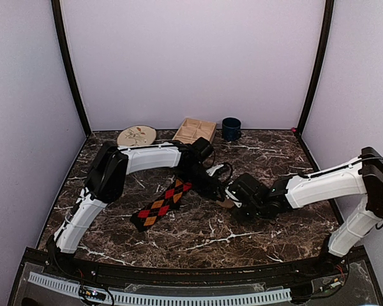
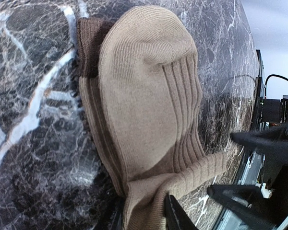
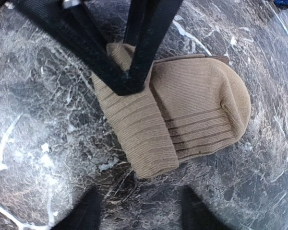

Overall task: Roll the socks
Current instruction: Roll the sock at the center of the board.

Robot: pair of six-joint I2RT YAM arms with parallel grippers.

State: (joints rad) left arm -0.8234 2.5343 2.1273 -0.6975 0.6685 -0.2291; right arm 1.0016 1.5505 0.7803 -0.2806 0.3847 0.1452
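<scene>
Left gripper [image 3: 128, 81] looks pinched closed; right gripper [image 3: 141, 213] hovers with fingers spread.

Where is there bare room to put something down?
Free: the front strip between argyle sock and near edge; the back right, between blue mug and right arm. Crowded: centre, where left end effector and right end effector meet over the tan sock.

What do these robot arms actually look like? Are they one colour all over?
No. The left arm and right arm have smooth white shell segments joined by bulky black joints. The left gripper and right gripper are black, with slim, tapering fingers. A thin black cable loops beside the left wrist.
</scene>
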